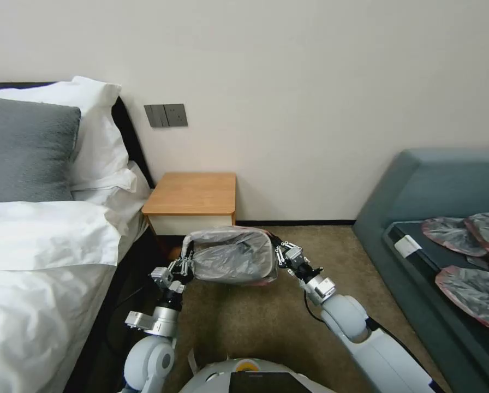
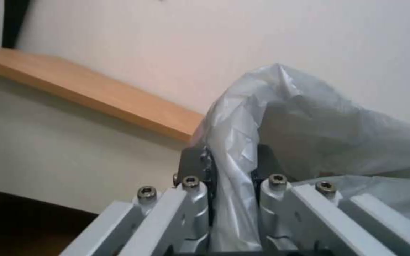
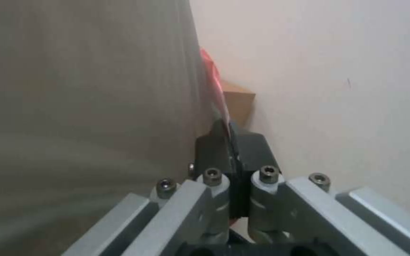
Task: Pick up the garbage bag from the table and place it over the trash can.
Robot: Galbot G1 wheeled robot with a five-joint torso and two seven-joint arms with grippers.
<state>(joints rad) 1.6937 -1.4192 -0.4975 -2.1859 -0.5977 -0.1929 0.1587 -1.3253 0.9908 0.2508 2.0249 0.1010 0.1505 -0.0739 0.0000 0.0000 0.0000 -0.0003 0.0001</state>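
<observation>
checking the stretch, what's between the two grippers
In the head view the garbage bag spans the gap between the left gripper and right gripper, each shut on one end, in front of the table.

A bedroom: made bed [image 1: 42, 256] with pillows [image 1: 29, 147], wooden nightstand [image 1: 192, 199], carpet [image 1: 266, 316].

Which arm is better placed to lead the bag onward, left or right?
Neither clearly. The left gripper and right gripper each pinch one end of the garbage bag, stretched between them before the table, so both should move together.
</observation>
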